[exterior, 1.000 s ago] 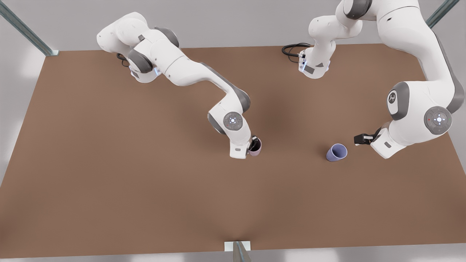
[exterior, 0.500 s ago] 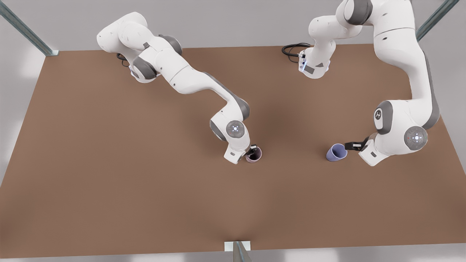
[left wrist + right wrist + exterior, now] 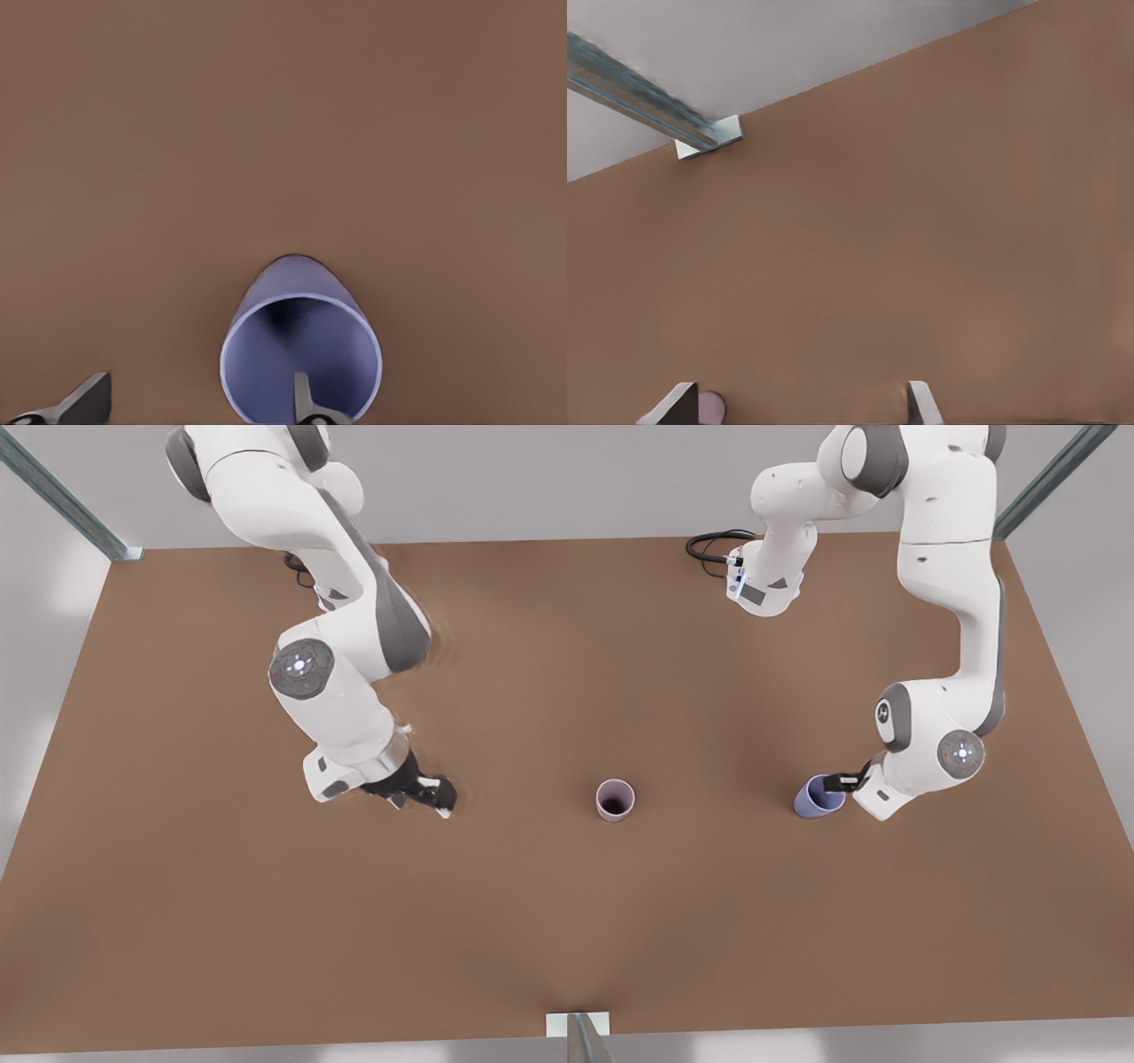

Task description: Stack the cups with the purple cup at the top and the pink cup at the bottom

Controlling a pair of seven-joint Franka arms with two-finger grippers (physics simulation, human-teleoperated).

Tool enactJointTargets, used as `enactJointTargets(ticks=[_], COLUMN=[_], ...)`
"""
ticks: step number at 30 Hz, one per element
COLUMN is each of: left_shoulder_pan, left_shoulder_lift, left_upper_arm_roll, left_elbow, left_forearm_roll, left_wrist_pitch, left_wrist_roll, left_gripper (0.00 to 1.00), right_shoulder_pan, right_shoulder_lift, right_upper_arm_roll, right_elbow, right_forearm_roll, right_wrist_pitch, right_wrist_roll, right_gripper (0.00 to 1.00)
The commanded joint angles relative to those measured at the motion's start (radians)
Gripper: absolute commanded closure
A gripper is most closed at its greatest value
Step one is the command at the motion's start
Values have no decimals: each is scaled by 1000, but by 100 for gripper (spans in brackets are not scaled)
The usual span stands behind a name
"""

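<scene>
Open jaws over brown table [image 3: 221, 921]

High front overview; close, table-facing wrist views

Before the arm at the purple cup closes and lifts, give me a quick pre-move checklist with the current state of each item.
1. Pink cup upright, mouth up, ready to receive: ok.
2. Pink cup free of any gripper: ok; the right gripper sits apart from it, toward the front view's left, jaws open.
3. Left gripper at the purple cup: ok; one finger inside the mouth, the other outside the wall.
4. Left jaws shut on the wall: not ok, open.
5. Purple cup upright: ok; it stands on its base.
6. Table between the cups free for the carry: ok.
</scene>
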Motion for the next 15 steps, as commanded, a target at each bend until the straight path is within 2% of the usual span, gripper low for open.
enactJointTargets(ticks=[1, 4, 6, 7, 9, 12, 15], left_shoulder_pan=[0, 1, 1, 1, 0, -2, -2], left_shoulder_lift=[0, 10, 32, 36, 46, 52, 49], left_upper_arm_roll=[1, 1, 1, 1, 1, 1, 0], left_elbow=[-38, -65, -65, -65, -65, -65, -65], left_forearm_roll=[0, 0, 0, 0, 0, 0, 0], left_wrist_pitch=[148, 200, 214, 217, 215, 214, 212], left_wrist_roll=[71, 72, 72, 72, 72, 72, 72], left_gripper=[0, 0, 0, 4, 37, 48, 51], right_shoulder_pan=[-141, -347, -351, -350, -350, -350, -364], right_shoulder_lift=[-84, -116, -127, -125, -30, -27, -27], right_upper_arm_roll=[-2, -24, -64, -64, -62, -61, -64], right_elbow=[-38, -4, 59, 80, 129, 135, 140], right_forearm_roll=[6, -12, -20, -67, -83, -84, -67], right_wrist_pitch=[-237, -395, -486, -519, -461, -412, -403], right_wrist_roll=[-352, -748, -780, -785, -783, -783, -778], right_gripper=[0, 0, 0, 0, 0, 0, 0])
